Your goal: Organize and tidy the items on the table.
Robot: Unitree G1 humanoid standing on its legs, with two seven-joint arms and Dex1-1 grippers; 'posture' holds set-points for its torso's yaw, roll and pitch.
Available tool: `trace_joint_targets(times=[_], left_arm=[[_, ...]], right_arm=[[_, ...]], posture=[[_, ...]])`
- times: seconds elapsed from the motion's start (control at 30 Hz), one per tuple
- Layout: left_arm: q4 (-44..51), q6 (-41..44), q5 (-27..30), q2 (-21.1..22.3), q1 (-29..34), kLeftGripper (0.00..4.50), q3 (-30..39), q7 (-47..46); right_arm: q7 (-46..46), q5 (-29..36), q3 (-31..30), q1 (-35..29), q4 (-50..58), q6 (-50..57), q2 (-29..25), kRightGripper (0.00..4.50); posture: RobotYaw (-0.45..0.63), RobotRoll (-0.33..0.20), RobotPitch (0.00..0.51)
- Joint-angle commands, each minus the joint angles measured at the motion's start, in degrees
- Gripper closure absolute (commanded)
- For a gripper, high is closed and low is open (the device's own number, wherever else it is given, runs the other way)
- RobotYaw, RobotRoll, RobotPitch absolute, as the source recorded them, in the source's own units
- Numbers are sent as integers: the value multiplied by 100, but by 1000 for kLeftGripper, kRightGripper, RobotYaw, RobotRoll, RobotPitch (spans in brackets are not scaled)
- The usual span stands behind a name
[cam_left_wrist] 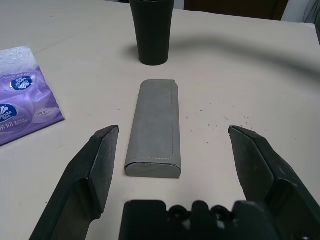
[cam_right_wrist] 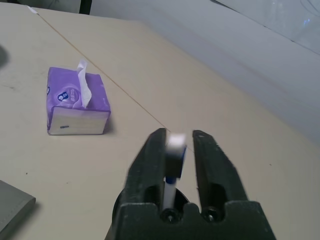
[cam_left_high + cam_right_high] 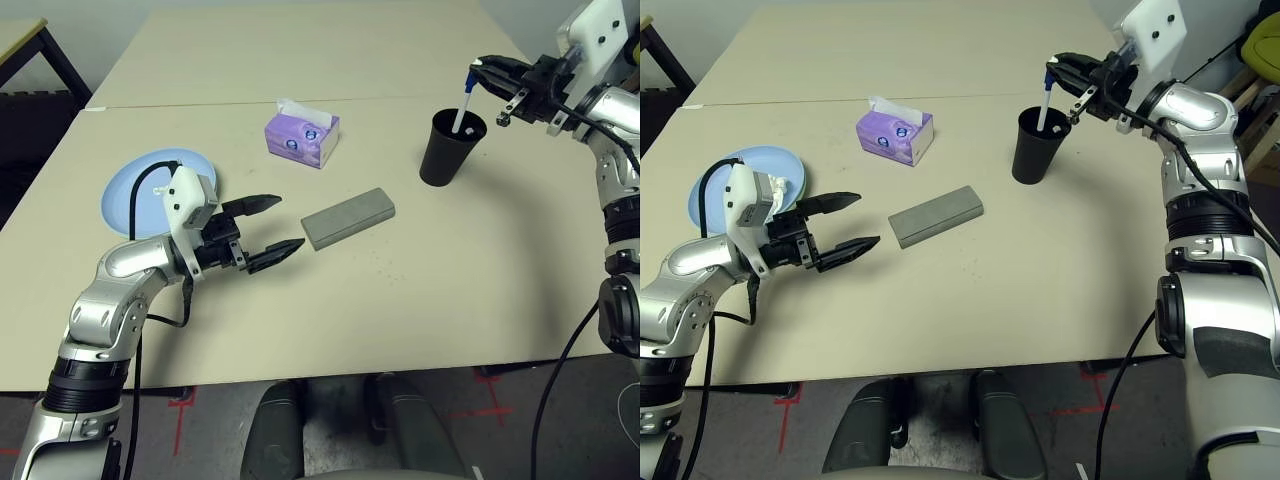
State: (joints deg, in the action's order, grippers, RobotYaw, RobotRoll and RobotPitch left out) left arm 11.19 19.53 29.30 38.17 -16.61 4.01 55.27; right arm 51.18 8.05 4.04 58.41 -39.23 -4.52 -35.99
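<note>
On the left of the table (image 3: 300, 330) lies the blue plate (image 3: 130, 190), with a crumpled tissue on it just visible behind the left wrist in the right eye view. The left gripper (image 3: 268, 232) hovers level just above the table, its jaws spread wide and holding nothing, pointed at the near end of the case (image 3: 348, 217), which lies flat and apart from everything. Beyond the case stands the tissue box (image 3: 301, 136), upright, a sheet rising from its slot. Further right stands the tumbler (image 3: 447, 148), upright, with a white pen (image 3: 463, 108) standing in it, its top projecting above the rim. The right gripper (image 3: 494, 82) sits at the pen's top; in the right wrist view the pen (image 2: 175, 160) lies between the two fingers with a gap showing on one side, so whether the jaws grip it or have parted cannot be told. Judged step: releasing the pen into the tumbler. To do it well, the jaws should open fully before the arm moves, then the gripper should rise straight up, clear of the pen's top, so that neither finger drags the pen out or tips the tumbler. The case appears the left arm's next item.
</note>
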Motion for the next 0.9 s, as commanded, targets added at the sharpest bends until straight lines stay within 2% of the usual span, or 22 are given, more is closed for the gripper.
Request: trace_joint_targets(times=[0.03, 0.17, 0.2, 0.4, 0.6, 0.9], left_arm=[[188, 45, -39, 28, 77, 0, -32, -20], [225, 61, -50, -4, 75, 0, -49, -77], [236, 65, -50, -11, 71, 0, -51, -93], [155, -25, -85, -120, -113, 0, 69, -377], [-9, 12, -85, -401, -449, 0, 388, -1063], [-592, -455, -630, -1053, -1005, 0, 1001, -2755]], right_arm=[[-43, -135, -97, -115, 67, 6, -19, 1697], [-69, -178, -121, -179, 71, -4, 1, 212], [-77, -185, -123, -187, 77, -3, 6, 41], [-309, -224, -76, -152, 47, -35, 60, 41], [-910, -263, -9, -230, 114, -26, 172, 41], [-2076, -289, 221, -580, 443, 350, 342, 41]], posture=[[78, 0, 93], [80, 0, 89], [80, 0, 89], [80, 0, 79], [80, 0, 69], [69, 0, 65]])
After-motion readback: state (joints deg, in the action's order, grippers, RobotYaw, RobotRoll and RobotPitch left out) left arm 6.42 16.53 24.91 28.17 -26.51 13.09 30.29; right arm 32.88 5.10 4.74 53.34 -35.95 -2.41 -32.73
